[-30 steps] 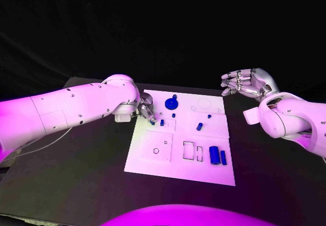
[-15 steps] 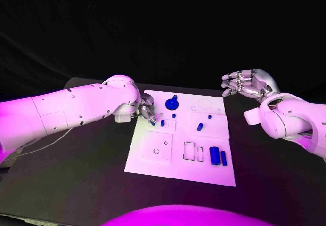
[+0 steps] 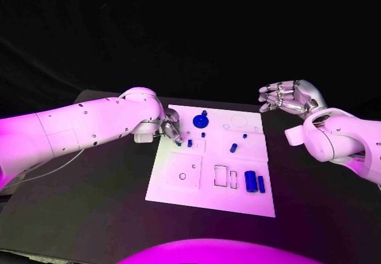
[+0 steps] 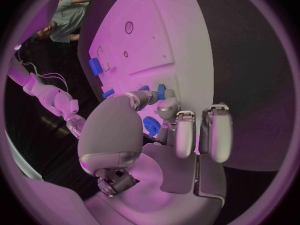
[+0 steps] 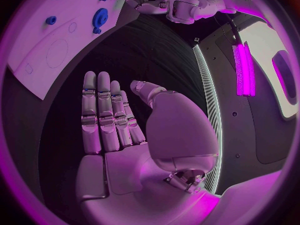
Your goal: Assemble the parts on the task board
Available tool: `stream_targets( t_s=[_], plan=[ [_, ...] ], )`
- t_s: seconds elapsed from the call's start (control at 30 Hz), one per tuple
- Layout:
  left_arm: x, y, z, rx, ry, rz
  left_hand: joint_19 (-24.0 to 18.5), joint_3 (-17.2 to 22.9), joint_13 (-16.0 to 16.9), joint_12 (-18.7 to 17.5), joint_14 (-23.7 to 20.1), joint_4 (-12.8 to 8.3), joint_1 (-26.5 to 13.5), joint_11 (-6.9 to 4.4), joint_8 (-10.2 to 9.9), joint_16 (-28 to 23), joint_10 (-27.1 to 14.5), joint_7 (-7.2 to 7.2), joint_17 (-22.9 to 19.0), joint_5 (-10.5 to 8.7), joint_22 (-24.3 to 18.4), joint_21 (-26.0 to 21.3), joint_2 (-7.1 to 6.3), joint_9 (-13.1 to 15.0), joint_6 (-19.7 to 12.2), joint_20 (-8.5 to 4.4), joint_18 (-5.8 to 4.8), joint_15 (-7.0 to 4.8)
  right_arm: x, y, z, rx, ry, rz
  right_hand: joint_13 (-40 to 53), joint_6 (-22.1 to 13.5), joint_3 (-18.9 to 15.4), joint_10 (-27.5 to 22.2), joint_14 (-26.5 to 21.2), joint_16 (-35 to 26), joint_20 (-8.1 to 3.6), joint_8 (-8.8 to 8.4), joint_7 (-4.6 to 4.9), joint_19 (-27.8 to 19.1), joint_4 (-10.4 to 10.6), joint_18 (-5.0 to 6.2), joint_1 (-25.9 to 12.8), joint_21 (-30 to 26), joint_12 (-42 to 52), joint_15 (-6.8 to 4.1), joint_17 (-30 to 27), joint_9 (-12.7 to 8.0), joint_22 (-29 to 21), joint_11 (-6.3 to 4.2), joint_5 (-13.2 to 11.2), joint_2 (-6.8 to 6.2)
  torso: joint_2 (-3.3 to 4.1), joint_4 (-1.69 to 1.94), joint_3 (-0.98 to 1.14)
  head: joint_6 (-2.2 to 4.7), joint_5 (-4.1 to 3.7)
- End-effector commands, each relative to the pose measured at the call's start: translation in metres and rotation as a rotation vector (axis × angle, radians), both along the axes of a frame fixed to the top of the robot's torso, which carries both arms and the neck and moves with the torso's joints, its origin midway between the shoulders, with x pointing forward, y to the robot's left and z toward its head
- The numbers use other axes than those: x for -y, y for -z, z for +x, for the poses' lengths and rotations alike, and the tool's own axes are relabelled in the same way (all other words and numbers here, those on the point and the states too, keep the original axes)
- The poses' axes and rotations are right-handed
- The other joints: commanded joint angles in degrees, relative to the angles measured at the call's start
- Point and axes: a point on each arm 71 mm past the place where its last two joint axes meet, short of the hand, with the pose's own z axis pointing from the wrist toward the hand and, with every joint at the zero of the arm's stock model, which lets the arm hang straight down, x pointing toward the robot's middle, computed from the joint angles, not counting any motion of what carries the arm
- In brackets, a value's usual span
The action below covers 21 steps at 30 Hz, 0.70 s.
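Observation:
The white task board (image 3: 208, 190) lies in the middle of the black table. My left hand (image 3: 172, 131) reaches down at the board's far left part, and its fingertips (image 4: 167, 105) pinch a small blue peg (image 3: 189, 143) (image 4: 160, 91) that stands upright on the board. A round blue gear-like part (image 3: 201, 120) (image 4: 150, 125) sits just beyond the hand. Two blue cylinders (image 3: 254, 181) lie at the near right. Small blue pieces (image 3: 233, 147) lie mid-board. My right hand (image 3: 289, 98) (image 5: 109, 120) hangs raised off the board's far right corner, fingers apart, holding nothing.
The board carries outlined recesses: a square with a small hole (image 3: 183, 176) and narrow rectangles (image 3: 224, 177). Black table (image 3: 95, 209) surrounds the board on every side. A thin cable (image 3: 48, 170) runs along the table under my left arm.

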Motion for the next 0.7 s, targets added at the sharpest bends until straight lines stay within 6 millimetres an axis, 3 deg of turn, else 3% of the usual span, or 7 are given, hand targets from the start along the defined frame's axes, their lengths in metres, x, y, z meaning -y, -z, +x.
stream_targets(
  t_s=[0.03, 0.43, 0.7],
  plan=[
    [-0.0014, 0.0051, -0.0018, -0.018, 0.012, 0.030, 1.2, 8.9, 0.2, 0.1, 5.9, -8.6, 0.0, -0.23, 0.1, 0.2, 0.2, -0.40, 15.1, 0.29, 6.7, 0.3, 0.42, 0.2, 0.2, -0.42, -1.00, -0.44, -0.0011, -0.0002, -0.0007, 0.005, -0.009, 0.000, 0.1, -0.3, 0.0, 0.0, -0.4, -0.2, 0.32, -0.25, 0.11, -0.1, 0.4, 0.70, -0.5, -0.4, -0.3, 0.08, 0.1, 0.0, -0.1, 0.30, 0.2, 0.02, 0.01, -0.01, 0.01, -0.16, 0.02],
    [0.0023, 0.0056, -0.0039, -0.036, 0.023, 0.025, 1.2, 8.7, 0.6, 0.4, 5.9, -8.1, -1.1, -0.36, 0.5, 0.2, 0.7, -0.59, 15.1, 0.21, 6.8, 0.4, 0.30, 0.8, 0.3, -0.51, -1.03, -0.55, -0.0001, -0.0005, -0.0014, 0.005, -0.006, 0.000, 0.1, -0.3, 0.0, 0.0, -0.4, -0.2, 0.32, -0.25, 0.10, -0.1, 0.3, 0.71, -0.5, -0.4, -0.3, 0.08, 0.1, 0.0, -0.1, 0.29, 0.2, 0.01, -0.03, 0.06, 0.00, -0.34, -0.01],
    [0.0045, 0.0055, -0.0025, -0.030, 0.011, 0.011, 1.1, 6.2, 0.5, 0.3, 5.9, -6.6, -3.3, -0.82, 0.8, 0.2, 1.1, -1.26, 15.1, -0.84, 6.6, 0.2, 0.68, 1.7, 0.3, -0.71, -0.98, -0.92, 0.0001, -0.0007, -0.0016, 0.007, -0.003, 0.000, 0.1, -0.3, -0.1, 0.0, -0.4, -0.2, 0.33, -0.26, 0.12, -0.1, 0.4, 0.70, -0.5, -0.4, -0.4, 0.09, 0.1, 0.0, -0.1, 0.31, 0.3, -0.01, -0.03, -0.01, 0.00, -0.34, -0.06]
  ],
)
